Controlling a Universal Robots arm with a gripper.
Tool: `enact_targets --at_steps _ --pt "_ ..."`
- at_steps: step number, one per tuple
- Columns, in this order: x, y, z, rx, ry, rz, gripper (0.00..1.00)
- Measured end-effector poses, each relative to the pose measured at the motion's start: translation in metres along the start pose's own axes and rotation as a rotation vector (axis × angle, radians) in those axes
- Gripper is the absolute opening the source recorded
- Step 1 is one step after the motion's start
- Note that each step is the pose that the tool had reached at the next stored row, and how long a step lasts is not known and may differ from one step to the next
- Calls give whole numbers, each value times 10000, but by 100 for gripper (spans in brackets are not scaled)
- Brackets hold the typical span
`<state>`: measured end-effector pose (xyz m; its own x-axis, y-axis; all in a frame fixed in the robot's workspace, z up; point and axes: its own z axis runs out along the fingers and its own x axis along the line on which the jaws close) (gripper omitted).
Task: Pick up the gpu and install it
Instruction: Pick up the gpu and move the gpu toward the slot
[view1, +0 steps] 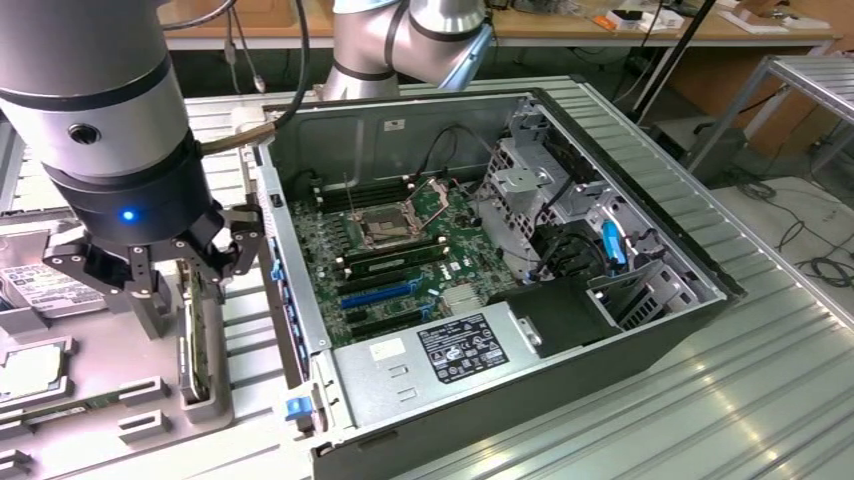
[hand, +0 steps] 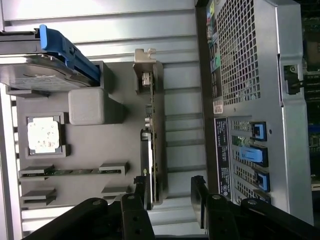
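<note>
The gpu (hand: 154, 135) stands on its long edge in a slot of the grey holder tray (hand: 90, 107), its silvery bracket (hand: 145, 65) at the end away from me. In the exterior view the gpu (view1: 195, 345) is a thin dark card just below my gripper (view1: 187, 275). My gripper (hand: 169, 197) is open and straddles the card's near end. One finger (hand: 136, 202) is close beside the card and the other finger (hand: 201, 195) stands well clear of it. The open computer case (view1: 534, 300) lies to the exterior view's right, its motherboard (view1: 387, 260) exposed.
On the tray sit a hard drive with a blue bracket (hand: 45, 60), a CPU (hand: 44, 135) and a narrow memory stick (hand: 70, 172). The case's rear panel with blue slot latches (hand: 252, 155) rises close beside the gpu. A ribbed metal tabletop (view1: 747, 380) surrounds the case.
</note>
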<state>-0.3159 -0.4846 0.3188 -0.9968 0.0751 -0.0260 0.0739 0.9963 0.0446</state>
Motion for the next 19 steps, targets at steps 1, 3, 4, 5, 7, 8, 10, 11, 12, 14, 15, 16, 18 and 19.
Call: enact_targets --at_steps 1,3,4,5,7,8,10,11,12,14,15,16,18,19 --pt "1 -1 17 -1 -1 0 48" --pt "8 -4 70 -1 -14 0 48" --pt "14 -5 102 -2 -26 -1 48" --pt "22 -7 129 -4 -36 0 48" --pt "22 -8 130 -3 -36 -1 48" --pt "24 -8 131 -2 -35 -2 48" --pt "73 -12 146 -4 -42 6 48" --pt "94 -15 157 -4 -49 9 48" --pt "120 -17 190 -7 -70 17 48" --pt "142 -22 253 -7 -96 25 48" --pt "150 -24 282 -8 -107 27 48" --pt "155 -25 304 -8 -114 28 48" --pt "163 -27 339 -9 -127 29 48" --pt "169 -29 361 -10 -134 30 48"
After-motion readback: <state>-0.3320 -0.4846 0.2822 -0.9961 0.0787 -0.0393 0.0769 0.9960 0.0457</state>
